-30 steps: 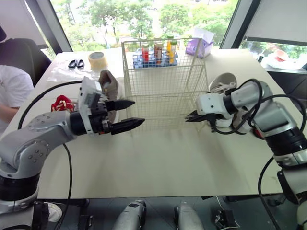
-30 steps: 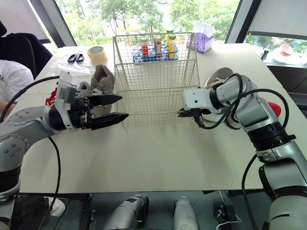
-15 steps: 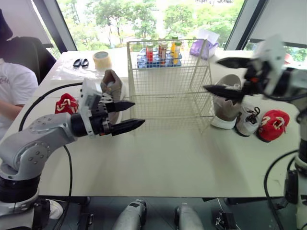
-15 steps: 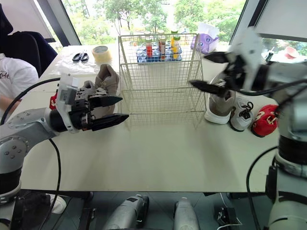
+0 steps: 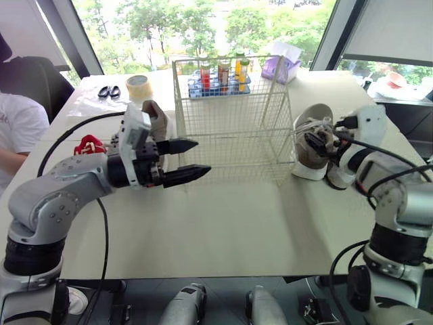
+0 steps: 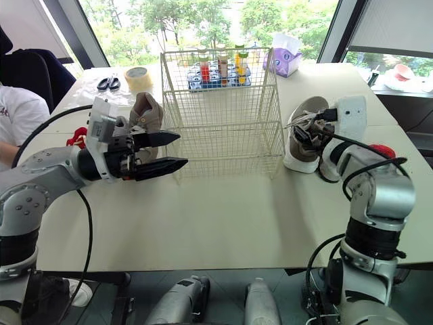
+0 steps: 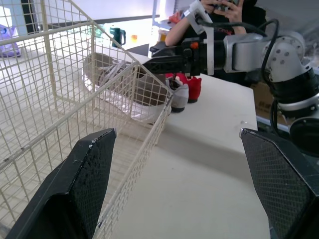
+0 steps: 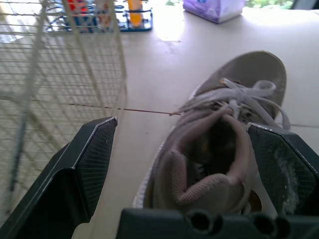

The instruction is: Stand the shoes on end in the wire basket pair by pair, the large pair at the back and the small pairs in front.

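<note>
Since the wire basket (image 5: 230, 118) holds no shoes yet, the head views show one arm waiting on its left and the other moving in over a shoe on its right. The left end effector (image 5: 188, 161) hovers near the basket's near left corner, fingers spread wide and empty. Just behind it a large tan shoe (image 5: 155, 119) sits on the desk (image 5: 223, 223), with a small red shoe (image 5: 88, 144) further left. On the right lies the second large tan shoe (image 5: 312, 114), and the right end effector (image 5: 318, 142) reaches over it. This is probably because the big pair belongs at the far side and so should go in first. A small grey shoe (image 6: 329, 169) and another red shoe (image 6: 383, 150) lie just right of it. A bottle rack (image 5: 218, 76) crowds the basket's far edge, so open room lies on the near side and above.

From the left wrist, the basket's wire wall (image 7: 60, 99) stands close beside the open fingers (image 7: 84, 184), with bare desk ahead.

From the right wrist, the wide-spread fingers (image 8: 94, 164) flank the second large tan shoe's laced opening, gripping nothing. The basket's right wall is just beside, leaving a narrow strip of desk.
</note>
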You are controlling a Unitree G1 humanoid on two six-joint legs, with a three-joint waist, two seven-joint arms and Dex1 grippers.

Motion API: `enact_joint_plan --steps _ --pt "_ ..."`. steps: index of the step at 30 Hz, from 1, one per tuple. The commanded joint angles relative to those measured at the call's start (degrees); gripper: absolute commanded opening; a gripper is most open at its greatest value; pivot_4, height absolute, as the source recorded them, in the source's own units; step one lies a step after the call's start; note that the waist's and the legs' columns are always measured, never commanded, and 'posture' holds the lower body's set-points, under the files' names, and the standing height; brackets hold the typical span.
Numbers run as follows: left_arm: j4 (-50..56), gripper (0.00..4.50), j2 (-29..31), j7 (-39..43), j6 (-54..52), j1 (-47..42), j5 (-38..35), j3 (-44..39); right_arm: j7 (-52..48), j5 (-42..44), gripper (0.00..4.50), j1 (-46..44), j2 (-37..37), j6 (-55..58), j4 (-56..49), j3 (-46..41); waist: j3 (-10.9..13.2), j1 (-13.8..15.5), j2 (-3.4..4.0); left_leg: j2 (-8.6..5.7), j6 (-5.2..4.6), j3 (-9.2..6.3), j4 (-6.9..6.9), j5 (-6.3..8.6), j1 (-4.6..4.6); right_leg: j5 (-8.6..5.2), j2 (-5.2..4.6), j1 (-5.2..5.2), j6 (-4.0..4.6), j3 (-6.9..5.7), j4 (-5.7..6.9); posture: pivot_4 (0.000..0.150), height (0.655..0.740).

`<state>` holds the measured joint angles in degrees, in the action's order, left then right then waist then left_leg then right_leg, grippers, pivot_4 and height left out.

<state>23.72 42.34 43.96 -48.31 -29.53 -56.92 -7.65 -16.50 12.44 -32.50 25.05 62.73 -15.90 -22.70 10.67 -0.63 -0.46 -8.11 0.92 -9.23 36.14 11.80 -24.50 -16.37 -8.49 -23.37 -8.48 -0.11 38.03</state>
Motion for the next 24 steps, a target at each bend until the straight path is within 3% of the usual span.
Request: enact_joint_plan --steps 1,15,24 --pt "1.3 4.13 0.6 0.3 0.3 -0.7 -0.2 -1.2 3.6 -1.1 4.48 0.4 -0.9 -4.0 0.3 -0.3 0.0 -0.1 0.0 0.0 0.0 0.0 0.0 0.0 0.01 0.0 0.0 0.0 0.0 0.0 0.0 0.15 0.74" --pt "2.2 4.13 0.2 -1.5 0.1 -0.6 -0.2 -1.3 7.5 1.0 4.48 -1.8 -6.3 -8.1 11.2 0.7 0.0 -0.5 0.01 0.06 -0.01 0.0 -0.04 0.0 0.1 0.0 0.12 0.04 0.0 0.03 0.02 0.15 0.74" --pt "2.2 4.13 0.4 -1.8 0.3 -0.7 -0.2 -1.4 11.4 1.5 0.72 -0.2 -8.3 -6.5 7.6 1.1 0.0 -0.5 0.0 0.13 -0.16 0.0 -0.02 0.09 0.13 0.01 0.25 0.07 0.01 0.12 0.02 0.15 0.74"
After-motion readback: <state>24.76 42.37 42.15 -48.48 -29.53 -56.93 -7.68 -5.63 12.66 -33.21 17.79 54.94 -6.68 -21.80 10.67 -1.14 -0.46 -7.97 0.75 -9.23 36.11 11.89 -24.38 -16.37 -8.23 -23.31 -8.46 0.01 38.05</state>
